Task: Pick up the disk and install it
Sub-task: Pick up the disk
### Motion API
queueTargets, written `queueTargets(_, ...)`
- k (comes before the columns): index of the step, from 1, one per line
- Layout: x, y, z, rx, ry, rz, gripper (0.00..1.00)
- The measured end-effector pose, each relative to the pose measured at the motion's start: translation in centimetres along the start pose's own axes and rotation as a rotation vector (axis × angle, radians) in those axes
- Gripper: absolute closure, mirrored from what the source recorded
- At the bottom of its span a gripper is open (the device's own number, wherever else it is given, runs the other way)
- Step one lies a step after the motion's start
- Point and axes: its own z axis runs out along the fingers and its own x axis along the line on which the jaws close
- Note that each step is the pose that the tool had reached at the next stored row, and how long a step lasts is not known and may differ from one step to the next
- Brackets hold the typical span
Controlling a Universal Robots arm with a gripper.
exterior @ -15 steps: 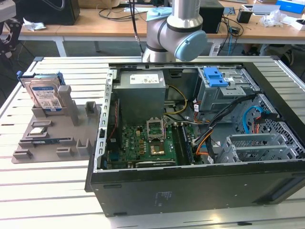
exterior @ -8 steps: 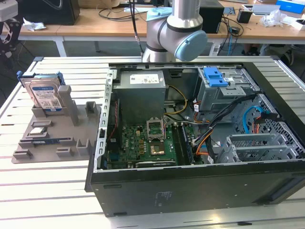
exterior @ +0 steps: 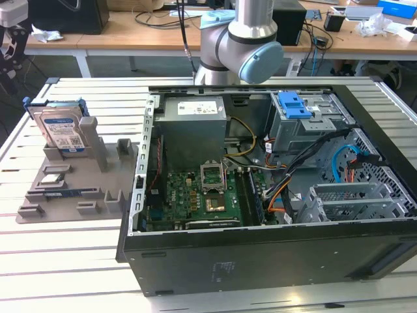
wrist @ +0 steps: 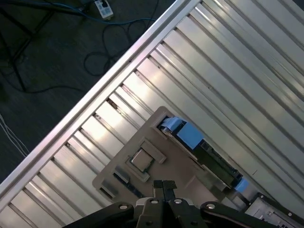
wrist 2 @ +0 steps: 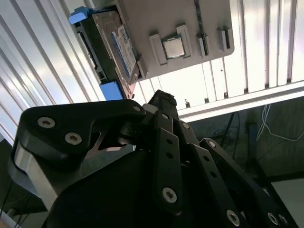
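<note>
The disk (exterior: 62, 128) is a silver drive with a white-and-blue label in a blue bracket. It stands on edge in a slot of the grey holder tray (exterior: 98, 171), at the exterior view's left, outside the computer case. Both wrist views look down on the disk (wrist 2: 114, 45) (wrist: 204, 147) from well above. In both, my gripper (wrist: 164, 184) (wrist 2: 163, 99) hangs over the tray (wrist: 187, 183) with its black fingers pressed together, shut on nothing and apart from the disk.
An open computer case (exterior: 260, 261) lies right of the tray, with a motherboard (exterior: 195, 195), a grey power supply (exterior: 193, 120) and a blue-handled drive cage (exterior: 296, 107). A processor chip (wrist 2: 173, 46) lies in the tray. The slatted table's edge (wrist: 95, 90) drops to a floor with cables.
</note>
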Motion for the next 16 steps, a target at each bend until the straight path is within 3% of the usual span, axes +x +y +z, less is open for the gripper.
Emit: queueTargets(16, 0.0, 0.0, 0.0, -0.0043, 0.005, -0.173, 0.9)
